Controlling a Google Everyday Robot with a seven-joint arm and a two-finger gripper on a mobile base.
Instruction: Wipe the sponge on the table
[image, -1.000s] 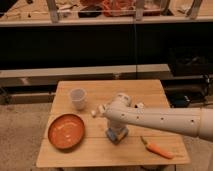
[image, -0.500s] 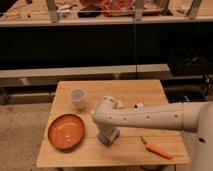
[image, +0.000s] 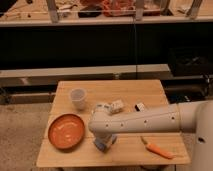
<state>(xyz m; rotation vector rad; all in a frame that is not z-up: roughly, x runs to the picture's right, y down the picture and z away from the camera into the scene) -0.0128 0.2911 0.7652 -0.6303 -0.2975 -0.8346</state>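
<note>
While claw (image: 103, 135) sits over sponge (image: 106, 144) at front middle of surface (image: 125, 155), just right of plate (image: 66, 131): best to keep pad flat, pressure even, strokes clear of plate rim. Claw grip hidden, cannot tell. Sponge soft-looking, bluish; surface pale wood planks; plate round, orange.

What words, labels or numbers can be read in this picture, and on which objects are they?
No text can be read.
Any print on the small white block or the dark block is too blurred.
The tool is at the sponge near the table front.
</note>
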